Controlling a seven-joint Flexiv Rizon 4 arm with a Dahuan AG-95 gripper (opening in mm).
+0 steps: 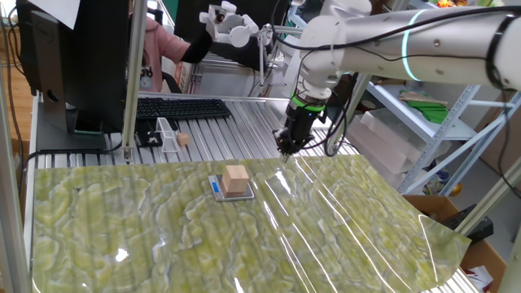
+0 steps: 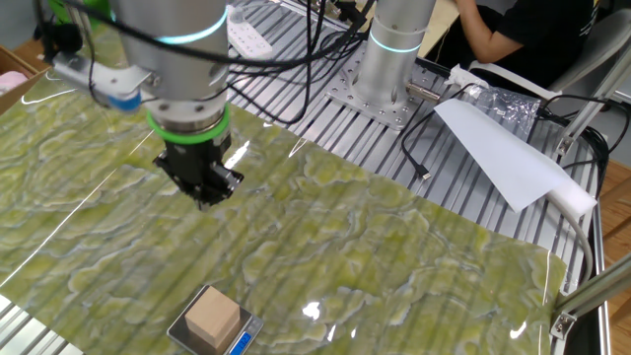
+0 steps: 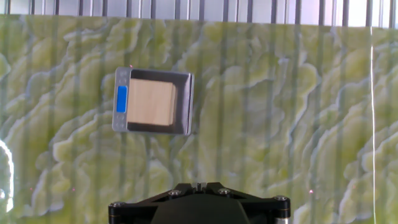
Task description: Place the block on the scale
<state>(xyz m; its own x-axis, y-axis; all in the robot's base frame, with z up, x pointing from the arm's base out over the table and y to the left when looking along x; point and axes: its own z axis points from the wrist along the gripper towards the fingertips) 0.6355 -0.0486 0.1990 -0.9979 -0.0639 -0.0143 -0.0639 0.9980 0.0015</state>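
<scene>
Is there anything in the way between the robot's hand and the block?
Nothing visible. The block already sits on the scale, and only bare green mat lies between it and the gripper, which hangs above the mat, off to one side.

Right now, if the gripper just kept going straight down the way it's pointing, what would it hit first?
Probably the bare green mat. The gripper points downward, off to one side of the scale and the block on it, so neither seems in its line, though depth is hard to judge.
</scene>
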